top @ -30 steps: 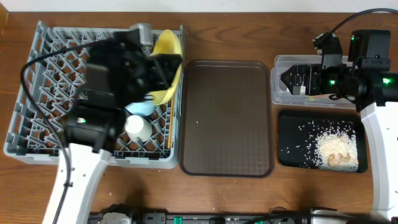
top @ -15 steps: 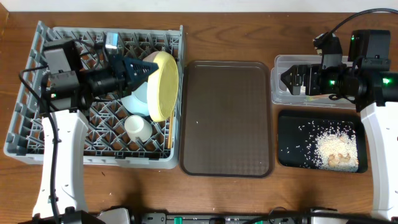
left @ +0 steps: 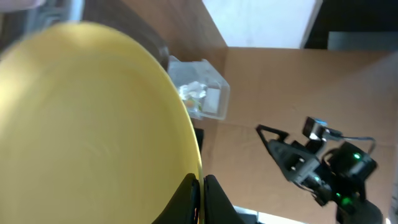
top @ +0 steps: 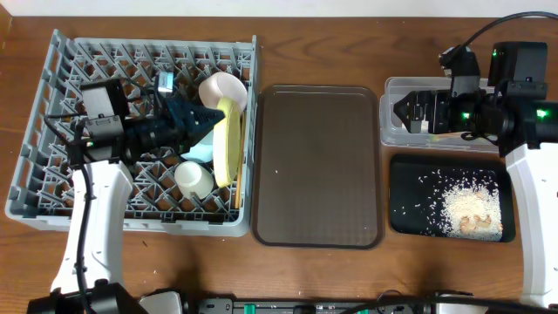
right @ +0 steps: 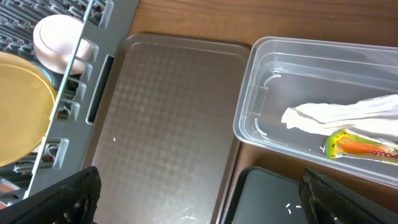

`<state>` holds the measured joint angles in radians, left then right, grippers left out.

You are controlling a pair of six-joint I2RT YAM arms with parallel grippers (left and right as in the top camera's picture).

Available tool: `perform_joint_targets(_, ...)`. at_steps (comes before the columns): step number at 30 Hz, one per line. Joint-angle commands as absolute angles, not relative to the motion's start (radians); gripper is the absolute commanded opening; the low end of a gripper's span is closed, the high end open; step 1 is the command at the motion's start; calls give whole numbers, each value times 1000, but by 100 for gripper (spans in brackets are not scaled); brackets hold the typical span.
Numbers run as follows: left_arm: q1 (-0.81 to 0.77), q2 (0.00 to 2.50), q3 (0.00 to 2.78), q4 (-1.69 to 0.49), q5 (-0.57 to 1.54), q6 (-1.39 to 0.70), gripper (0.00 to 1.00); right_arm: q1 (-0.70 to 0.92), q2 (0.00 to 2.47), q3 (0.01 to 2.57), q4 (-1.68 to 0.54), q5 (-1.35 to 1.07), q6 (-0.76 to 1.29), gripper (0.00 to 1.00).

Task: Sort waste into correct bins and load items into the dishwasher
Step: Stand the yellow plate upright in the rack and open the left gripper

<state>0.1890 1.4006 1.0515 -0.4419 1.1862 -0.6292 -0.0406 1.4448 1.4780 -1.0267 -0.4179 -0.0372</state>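
Observation:
My left gripper is shut on the rim of the yellow plate. The plate stands on edge at the right side of the grey dish rack. In the left wrist view the plate fills the left half, its rim pinched in the gripper. A white bowl lies behind the plate, and a light blue bowl peeks out beside it. My right gripper hangs open over the clear tub, which holds the napkin and the wrapper. Rice scraps lie in the black tray.
The dark brown serving tray lies bare between the rack and the bins. A small white cup sits among the rack's pegs near its front. The right gripper's fingers spread wide above the clear tub.
The left arm has swung back to the left and brought the yellow plate down from its tilted, raised position; it now stands on edge among the pegs. The right arm has not moved.

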Motion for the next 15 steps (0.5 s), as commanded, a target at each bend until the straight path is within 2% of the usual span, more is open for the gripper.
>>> perform_joint_targets(1, 193, 1409, 1037, -433, 1161, -611, 8, -44, 1445, 1482, -1026, -422, -42, 99)
perform_joint_targets(15, 196, 1556, 1035, -433, 1158, -519, 8, -44, 1445, 1482, -1026, -422, -42, 99)
